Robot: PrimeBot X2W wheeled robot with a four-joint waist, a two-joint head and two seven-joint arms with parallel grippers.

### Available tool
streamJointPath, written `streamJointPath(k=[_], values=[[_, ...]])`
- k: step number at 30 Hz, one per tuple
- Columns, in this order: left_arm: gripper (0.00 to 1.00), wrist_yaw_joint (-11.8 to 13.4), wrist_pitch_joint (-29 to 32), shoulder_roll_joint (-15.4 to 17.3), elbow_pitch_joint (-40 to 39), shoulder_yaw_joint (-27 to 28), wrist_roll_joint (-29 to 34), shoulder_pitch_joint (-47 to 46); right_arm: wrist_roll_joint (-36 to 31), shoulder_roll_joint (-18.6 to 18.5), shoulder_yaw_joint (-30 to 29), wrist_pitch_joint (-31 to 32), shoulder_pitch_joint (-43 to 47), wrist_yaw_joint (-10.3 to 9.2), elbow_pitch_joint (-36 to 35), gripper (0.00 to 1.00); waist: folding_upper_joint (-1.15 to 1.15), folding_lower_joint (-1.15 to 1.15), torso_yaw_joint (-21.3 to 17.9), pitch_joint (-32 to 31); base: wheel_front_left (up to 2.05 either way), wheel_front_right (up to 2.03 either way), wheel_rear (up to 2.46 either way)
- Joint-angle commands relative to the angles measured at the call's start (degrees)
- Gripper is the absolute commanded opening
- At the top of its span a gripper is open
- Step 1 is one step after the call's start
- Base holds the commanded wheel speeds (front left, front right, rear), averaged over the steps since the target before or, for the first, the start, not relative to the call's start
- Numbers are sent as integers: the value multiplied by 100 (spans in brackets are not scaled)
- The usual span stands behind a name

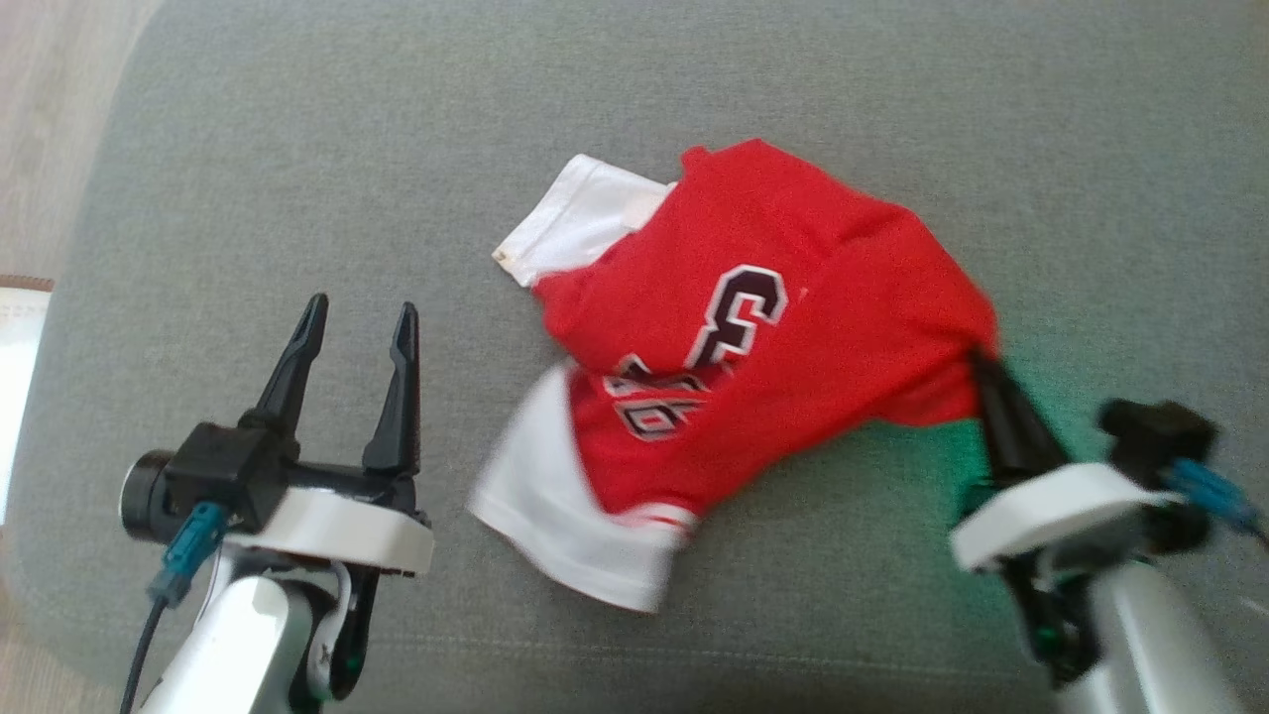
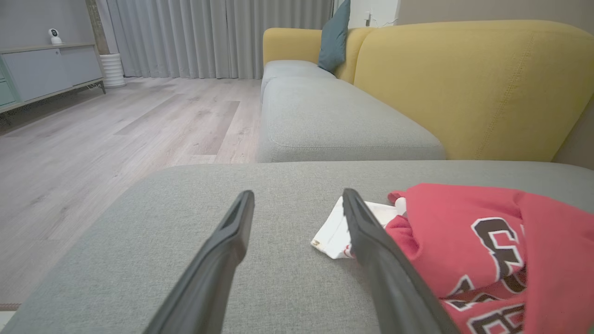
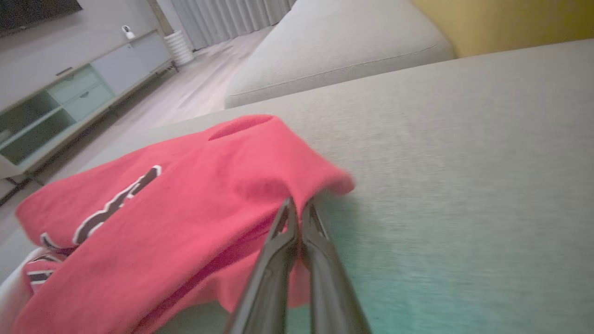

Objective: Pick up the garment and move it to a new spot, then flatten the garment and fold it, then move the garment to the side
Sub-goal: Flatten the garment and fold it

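Note:
The garment (image 1: 763,327) is a red jersey with white sleeves and dark lettering, lying crumpled in the middle of the grey sofa cushion (image 1: 634,109). My right gripper (image 1: 981,359) is shut on the garment's right edge, and that edge bunches up around the fingertips. In the right wrist view the two fingers (image 3: 297,218) pinch the red cloth (image 3: 195,195) where it folds over. My left gripper (image 1: 359,322) stands open over bare cushion to the left of the garment. In the left wrist view the red cloth (image 2: 487,232) and a white sleeve (image 2: 332,227) lie beside its right finger.
The cushion's front edge runs along the bottom of the head view, with wooden floor (image 1: 50,119) off its left side. The left wrist view shows another grey seat (image 2: 325,116), a yellow backrest (image 2: 464,79), curtains and a low cabinet (image 2: 46,69).

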Motion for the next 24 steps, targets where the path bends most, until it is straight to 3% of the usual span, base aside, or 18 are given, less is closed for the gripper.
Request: streamJointPath(k=[1, 5, 8, 15, 17, 19, 20, 21, 24], values=[[100, 29, -47, 113, -179, 225, 13, -178, -223, -19, -214, 117, 185, 20, -494, 0, 0, 0, -41, -11, 0, 0, 0], [100, 34, -48, 129, -201, 221, 2, -179, -675, -19, -705, 441, 407, 20, -1213, 0, 0, 0, -77, -5, 0, 0, 0], [100, 26, -46, 127, -201, 210, -12, -186, -912, -19, -701, 571, 427, 20, -1506, 0, 0, 0, -83, 4, 0, 0, 0], [100, -34, -42, 87, -146, 138, -67, -258, -1047, -19, 294, 814, 336, 20, -1417, 0, 0, 0, -21, 51, 0, 0, 0], [100, -50, -43, 80, -112, 125, -85, -273, -961, -19, 629, 809, 293, 20, -1177, 5, 0, 0, 3, 66, 0, 0, 0], [100, -58, -45, 60, -79, 104, -98, -286, -869, -19, 817, 777, 256, 20, -936, 36, 0, 0, 38, 73, 0, 0, 0], [100, -56, -46, 53, -69, 99, -103, -288, -820, -19, 874, 746, 243, 20, -835, 93, 0, 0, 46, 76, 0, 0, 0], [100, -52, -47, 48, -61, 95, -106, -287, -788, -19, 909, 708, 232, 20, -748, 100, 0, 0, 53, 77, 0, 0, 0], [100, -42, -52, 49, -44, 93, -114, -282, -698, -19, 1003, 492, 205, 20, -668, 100, 0, 0, 58, 80, 0, 0, 0]])
